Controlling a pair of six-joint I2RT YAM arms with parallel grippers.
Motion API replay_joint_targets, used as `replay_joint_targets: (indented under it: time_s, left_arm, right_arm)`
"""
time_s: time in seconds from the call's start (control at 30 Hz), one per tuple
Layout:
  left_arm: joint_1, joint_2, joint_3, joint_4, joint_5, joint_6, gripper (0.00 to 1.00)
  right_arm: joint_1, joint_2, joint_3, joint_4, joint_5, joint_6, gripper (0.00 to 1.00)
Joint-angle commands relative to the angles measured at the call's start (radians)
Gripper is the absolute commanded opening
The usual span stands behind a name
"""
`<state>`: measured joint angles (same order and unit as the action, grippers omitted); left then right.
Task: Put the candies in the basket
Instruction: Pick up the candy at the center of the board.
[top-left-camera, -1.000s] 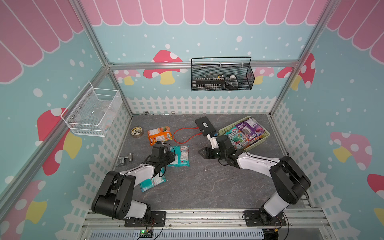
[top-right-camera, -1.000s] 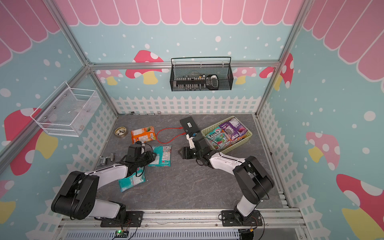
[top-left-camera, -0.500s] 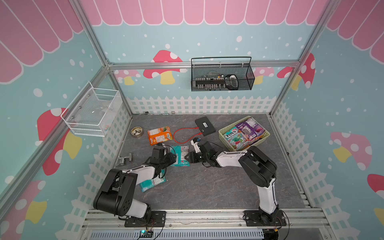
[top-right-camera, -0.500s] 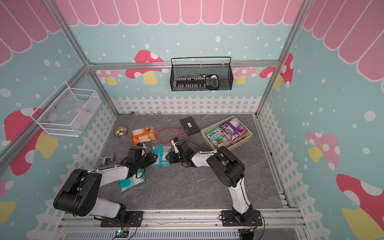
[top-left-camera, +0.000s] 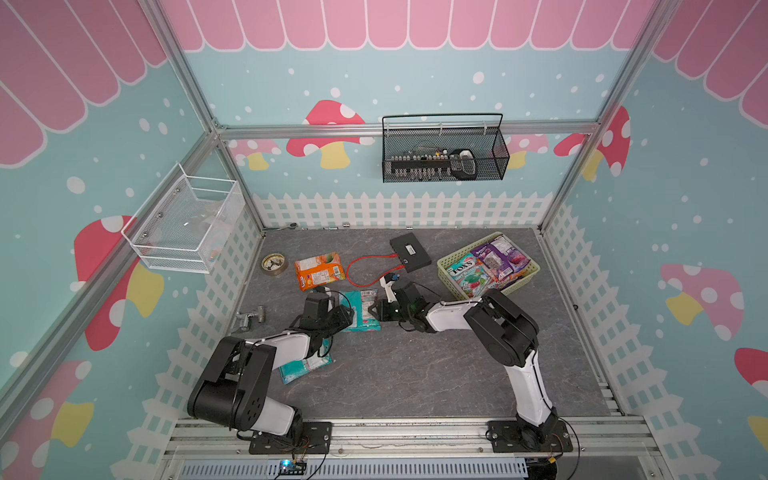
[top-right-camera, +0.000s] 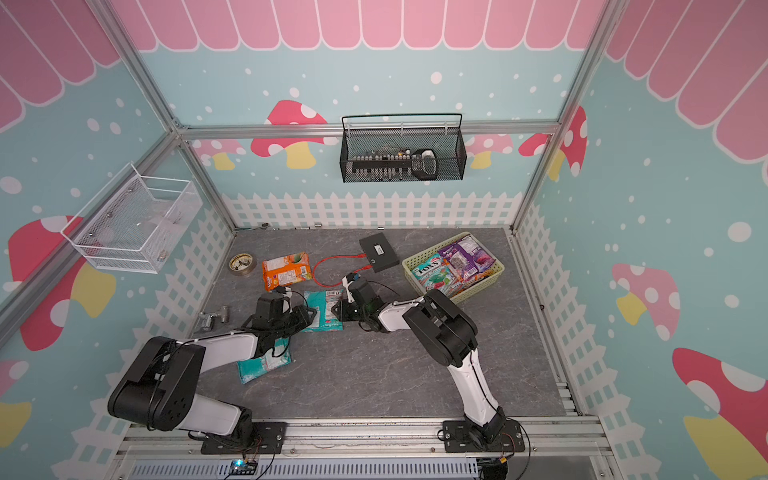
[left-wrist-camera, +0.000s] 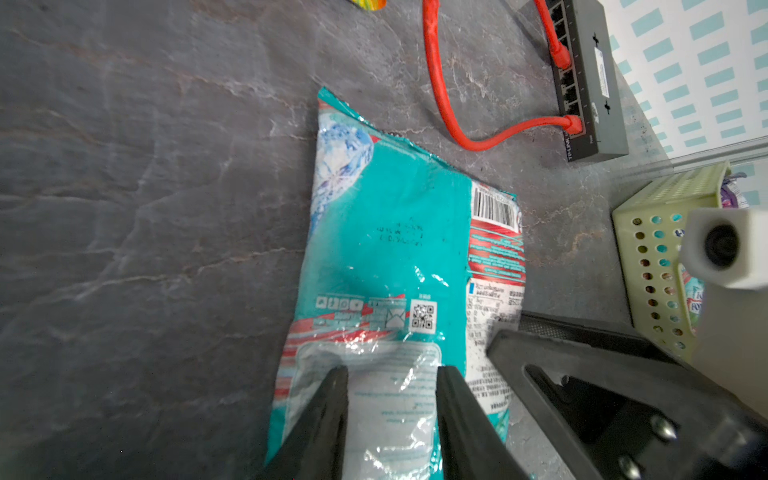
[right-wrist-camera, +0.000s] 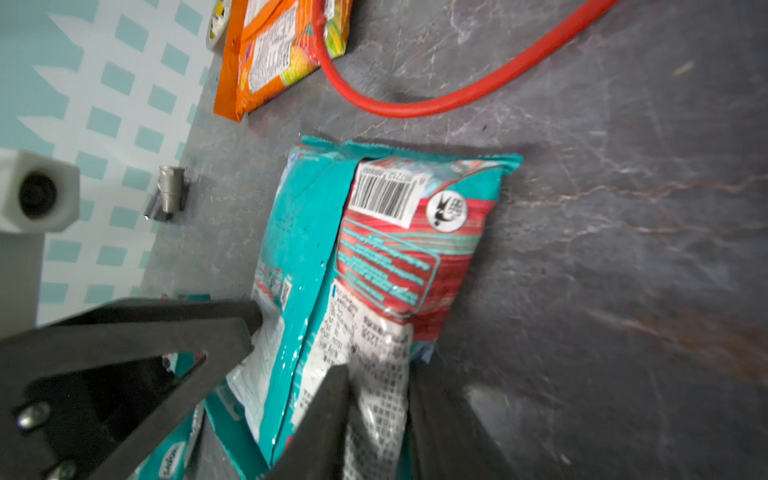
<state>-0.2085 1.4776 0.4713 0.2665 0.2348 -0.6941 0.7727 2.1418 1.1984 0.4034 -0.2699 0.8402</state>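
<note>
Left tool (left-wrist-camera: 392, 374): part-open, fingers straddling the teal bag (left-wrist-camera: 390, 249); you cannot tell whether it grips.
Right tool (right-wrist-camera: 380, 374): narrow, pinched on the back flap of the same bag, from the other side.
Teal bag: lying mid-table (top-left-camera: 415, 374), between both tools.
Basket (top-left-camera: 449, 276): far right corner, with several bags (top-left-camera: 490, 262) inside.
Orange bag (top-left-camera: 319, 270): on the table beyond the left tool.
Second teal bag (top-left-camera: 305, 368): partly under the left arm.
</note>
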Motion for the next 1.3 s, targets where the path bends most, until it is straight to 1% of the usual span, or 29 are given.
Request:
replay_joint_targets:
  time_s: [0.0, 0.03, 0.17, 0.33, 0.43, 0.53, 0.67, 0.77, 0.87, 0.93, 0.97, 1.0, 1.07, 1.17, 1.2, 1.23, 1.27]
  left_arm:
    - [0.001, 0.014, -0.026, -0.041, 0.049, -0.019, 0.4]
    - [0.002, 0.005, -0.029, -0.041, 0.06, -0.024, 0.4]
    - [0.001, -0.057, -0.028, -0.038, 0.133, -0.041, 0.42]
    - [0.002, -0.18, -0.001, -0.055, 0.239, -0.038, 0.46]
    - [0.0, -0.25, 0.02, -0.079, 0.274, -0.028, 0.51]
    - [-0.005, -0.312, 0.042, -0.113, 0.282, -0.013, 0.54]
    - [-0.019, -0.38, 0.057, -0.116, 0.317, -0.002, 0.6]
    - [-0.05, -0.416, 0.074, -0.119, 0.311, 0.017, 0.64]
    - [-0.089, -0.431, 0.09, -0.139, 0.279, 0.038, 0.68]
    - [-0.118, -0.427, 0.104, -0.151, 0.27, 0.056, 0.72]
    - [-0.135, -0.423, 0.109, -0.158, 0.257, 0.063, 0.79]
    - [-0.151, -0.421, 0.116, -0.169, 0.241, 0.07, 0.83]
    - [-0.177, -0.416, 0.129, -0.19, 0.211, 0.084, 0.86]
    - [-0.191, -0.416, 0.136, -0.202, 0.196, 0.094, 0.9]
    - [-0.192, -0.417, 0.135, -0.201, 0.193, 0.096, 0.93]
    - [-0.192, -0.419, 0.136, -0.202, 0.188, 0.096, 0.98]
    - [-0.192, -0.421, 0.136, -0.204, 0.183, 0.096, 0.99]
  right_arm:
    - [0.008, 0.022, 0.004, 0.02, -0.003, -0.027, 0.06]
    - [0.008, 0.01, -0.001, 0.02, 0.001, -0.05, 0.0]
    - [0.006, -0.059, -0.026, 0.01, 0.002, -0.15, 0.0]
    - [0.005, -0.177, -0.049, -0.109, 0.036, -0.316, 0.0]
    - [0.0, -0.251, -0.06, -0.191, 0.059, -0.403, 0.0]
    - [-0.008, -0.34, -0.063, -0.275, 0.095, -0.488, 0.0]
    - [-0.035, -0.444, -0.069, -0.351, 0.055, -0.592, 0.0]
    - [-0.07, -0.502, -0.047, -0.449, 0.039, -0.659, 0.0]
    - [-0.126, -0.569, -0.036, -0.535, 0.016, -0.729, 0.0]
    - [-0.165, -0.602, -0.015, -0.607, 0.042, -0.769, 0.0]
    - [-0.188, -0.619, -0.006, -0.642, 0.058, -0.792, 0.0]
    - [-0.215, -0.637, 0.002, -0.673, 0.074, -0.811, 0.0]
    - [-0.262, -0.654, 0.029, -0.735, 0.098, -0.858, 0.0]
    - [-0.333, -0.658, 0.085, -0.831, 0.169, -0.925, 0.0]
    - [-0.361, -0.664, 0.099, -0.85, 0.171, -0.944, 0.0]
    - [-0.38, -0.667, 0.108, -0.862, 0.171, -0.963, 0.0]
    - [-0.399, -0.673, 0.12, -0.873, 0.182, -0.986, 0.0]
